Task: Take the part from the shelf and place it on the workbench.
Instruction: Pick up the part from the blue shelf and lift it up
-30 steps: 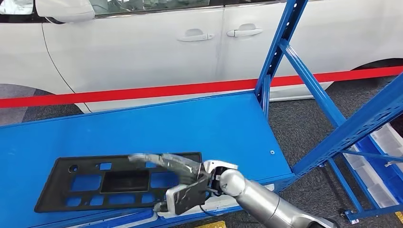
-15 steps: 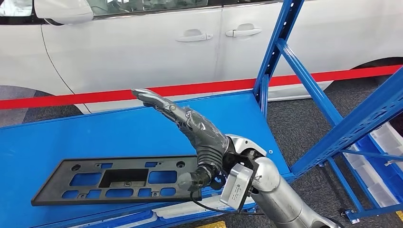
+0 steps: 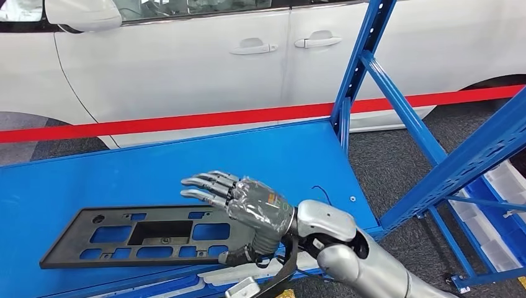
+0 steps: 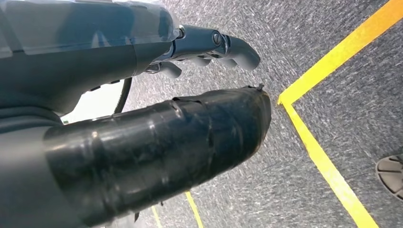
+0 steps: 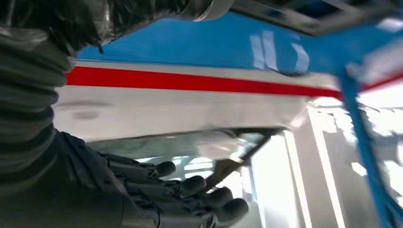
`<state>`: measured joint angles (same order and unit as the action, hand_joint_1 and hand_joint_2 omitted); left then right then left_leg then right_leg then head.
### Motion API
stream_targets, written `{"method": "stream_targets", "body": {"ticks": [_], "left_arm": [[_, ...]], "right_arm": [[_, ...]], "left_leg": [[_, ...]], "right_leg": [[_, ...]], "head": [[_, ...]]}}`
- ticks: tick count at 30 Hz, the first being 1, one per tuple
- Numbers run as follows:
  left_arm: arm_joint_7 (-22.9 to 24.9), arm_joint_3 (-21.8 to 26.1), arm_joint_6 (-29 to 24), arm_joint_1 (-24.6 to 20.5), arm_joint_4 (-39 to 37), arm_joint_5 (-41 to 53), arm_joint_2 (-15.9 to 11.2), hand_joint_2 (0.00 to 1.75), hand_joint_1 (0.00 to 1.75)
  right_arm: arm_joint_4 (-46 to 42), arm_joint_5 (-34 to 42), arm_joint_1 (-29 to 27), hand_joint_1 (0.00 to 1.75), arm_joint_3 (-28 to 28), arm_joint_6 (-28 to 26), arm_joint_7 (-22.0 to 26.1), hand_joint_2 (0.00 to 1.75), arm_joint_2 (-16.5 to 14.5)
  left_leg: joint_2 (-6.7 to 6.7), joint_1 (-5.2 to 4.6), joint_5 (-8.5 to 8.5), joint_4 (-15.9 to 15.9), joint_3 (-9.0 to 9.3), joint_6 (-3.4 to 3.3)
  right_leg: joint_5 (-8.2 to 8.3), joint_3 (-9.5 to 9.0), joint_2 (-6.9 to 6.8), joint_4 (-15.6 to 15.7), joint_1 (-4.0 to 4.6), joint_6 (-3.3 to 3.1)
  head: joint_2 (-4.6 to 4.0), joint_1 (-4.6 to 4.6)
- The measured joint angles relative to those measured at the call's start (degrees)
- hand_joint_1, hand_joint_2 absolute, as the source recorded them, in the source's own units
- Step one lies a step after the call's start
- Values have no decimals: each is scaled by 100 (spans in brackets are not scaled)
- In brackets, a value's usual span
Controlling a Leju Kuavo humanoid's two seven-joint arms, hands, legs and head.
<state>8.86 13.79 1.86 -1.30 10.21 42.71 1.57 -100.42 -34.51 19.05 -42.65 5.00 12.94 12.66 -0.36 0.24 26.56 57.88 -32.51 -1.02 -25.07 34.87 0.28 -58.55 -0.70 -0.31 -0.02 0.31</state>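
Note:
The part point(image 3: 142, 233) is a long flat black plastic panel with several rectangular cut-outs. It lies flat near the front edge of the blue shelf point(image 3: 279, 161). My right hand point(image 3: 248, 214) hovers over the panel's right end with its palm down and its fingers point(image 3: 208, 186) stretched out apart toward the left. Its thumb sits low by the panel's near edge. In the right wrist view the right hand point(image 5: 142, 190) holds nothing. My left hand point(image 4: 142, 95) hangs over the grey floor with its fingers loosely bent around nothing.
A white car point(image 3: 186, 62) stands behind the shelf, with a red band point(image 3: 248, 115) across it. Blue uprights point(image 3: 366, 56) and a diagonal brace point(image 3: 409, 112) rise at the shelf's right end. White bins point(image 3: 502, 186) sit lower right. Yellow lines point(image 4: 328, 166) mark the floor.
My right hand rose from the panel's right end with its fingers pointing up, then came back down flat over that end. The panel still lies on the shelf.

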Motion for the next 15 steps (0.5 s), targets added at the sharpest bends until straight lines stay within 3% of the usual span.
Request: {"method": "stream_targets", "body": {"ticks": [2,6,15], "left_arm": [[15,0,23,1,0,40,0,0,0],[23,0,43,-10,0,74,0,0,0],[17,0,48,-10,0,158,0,0,0]], "right_arm": [[62,-469,-127,0,-391,-255,-150,175,111],[215,-698,-177,0,-920,-443,-300,175,248],[510,-829,-153,0,-1275,-617,-437,175,330]], "left_leg": [[0,0,1,0,-3,1],[1,0,2,0,-3,3],[1,0,2,0,-1,3]], "right_leg": [[-1,4,1,-3,-1,0],[-6,8,2,-4,0,-4],[-6,6,2,-5,-1,-5]], "head": [[0,-1],[0,0],[0,0]]}}
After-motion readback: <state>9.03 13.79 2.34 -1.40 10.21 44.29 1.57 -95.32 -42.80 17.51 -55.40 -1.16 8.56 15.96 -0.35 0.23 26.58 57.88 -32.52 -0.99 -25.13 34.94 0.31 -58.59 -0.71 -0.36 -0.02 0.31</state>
